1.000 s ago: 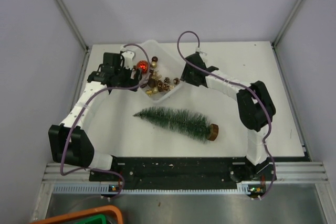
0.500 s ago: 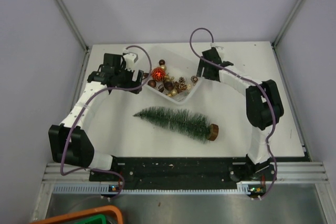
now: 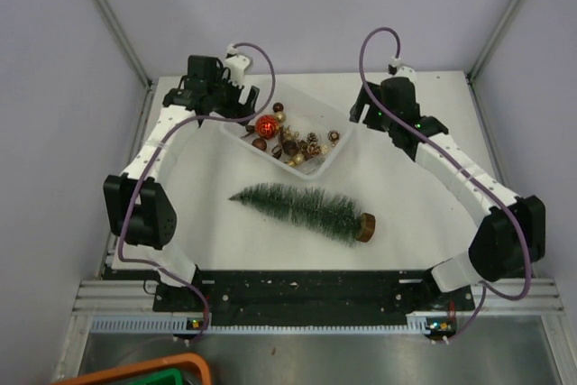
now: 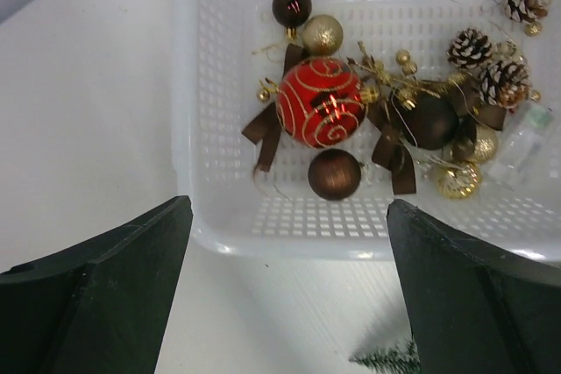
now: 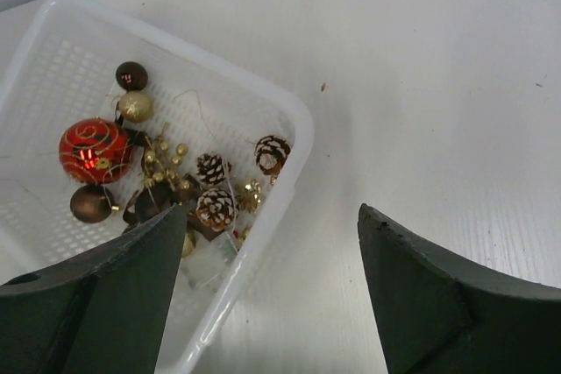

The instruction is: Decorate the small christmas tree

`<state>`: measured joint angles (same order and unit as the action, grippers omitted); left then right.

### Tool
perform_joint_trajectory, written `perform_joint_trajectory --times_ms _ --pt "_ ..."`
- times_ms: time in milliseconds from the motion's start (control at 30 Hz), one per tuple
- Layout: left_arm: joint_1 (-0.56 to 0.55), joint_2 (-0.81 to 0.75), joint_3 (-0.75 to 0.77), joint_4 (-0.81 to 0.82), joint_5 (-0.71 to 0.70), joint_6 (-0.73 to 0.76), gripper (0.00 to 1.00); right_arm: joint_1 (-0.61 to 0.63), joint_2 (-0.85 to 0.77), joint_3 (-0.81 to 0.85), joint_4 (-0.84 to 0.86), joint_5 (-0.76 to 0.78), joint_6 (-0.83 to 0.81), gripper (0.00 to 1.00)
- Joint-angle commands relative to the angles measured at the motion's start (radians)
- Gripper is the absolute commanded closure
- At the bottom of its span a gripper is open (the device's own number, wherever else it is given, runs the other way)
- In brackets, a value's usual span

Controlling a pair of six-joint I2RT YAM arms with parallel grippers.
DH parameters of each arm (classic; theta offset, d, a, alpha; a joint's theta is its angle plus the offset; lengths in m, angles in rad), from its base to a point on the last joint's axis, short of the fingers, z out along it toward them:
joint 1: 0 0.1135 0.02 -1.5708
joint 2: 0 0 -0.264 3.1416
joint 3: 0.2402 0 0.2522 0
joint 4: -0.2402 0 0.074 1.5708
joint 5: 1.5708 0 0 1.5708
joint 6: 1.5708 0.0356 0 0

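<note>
The small christmas tree (image 3: 302, 207) lies on its side in the middle of the table, its wooden disc base (image 3: 365, 226) to the right. Its tip shows in the left wrist view (image 4: 390, 358). The white tray (image 3: 233, 126) behind it holds a red bauble (image 3: 266, 125), brown and gold baubles and pinecones. My left gripper (image 3: 238, 107) is open and empty at the tray's left end (image 4: 289, 238), near the red bauble (image 4: 320, 102). My right gripper (image 3: 365, 111) is open and empty over the tray's right corner (image 5: 294, 129), beside the pinecones (image 5: 216, 208).
Grey walls close the table at the back and both sides. A black rail (image 3: 297, 290) with the arm bases runs along the near edge. An orange and green bin (image 3: 144, 371) sits below the table at the front left.
The tray slid right and turned. Both arms stretched toward the back of the table, and both grippers now stand at the tray's ends. The tree has not moved.
</note>
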<state>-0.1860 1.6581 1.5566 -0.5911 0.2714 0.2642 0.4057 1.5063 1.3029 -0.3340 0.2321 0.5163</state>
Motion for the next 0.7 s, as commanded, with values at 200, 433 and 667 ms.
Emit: perform_joint_trajectory --times_ms 200,433,667 --pt "-0.073 0.189 0.135 0.08 -0.014 0.297 0.01 0.005 -0.142 -0.185 0.082 -0.143 -0.002 0.23" --pt "-0.09 0.265 0.204 0.089 -0.05 0.322 0.03 0.005 -0.155 -0.198 0.101 -0.177 -0.001 0.24" --pt "-0.092 0.353 0.279 0.03 -0.077 0.369 0.39 0.007 -0.153 -0.206 0.113 -0.185 0.001 0.27"
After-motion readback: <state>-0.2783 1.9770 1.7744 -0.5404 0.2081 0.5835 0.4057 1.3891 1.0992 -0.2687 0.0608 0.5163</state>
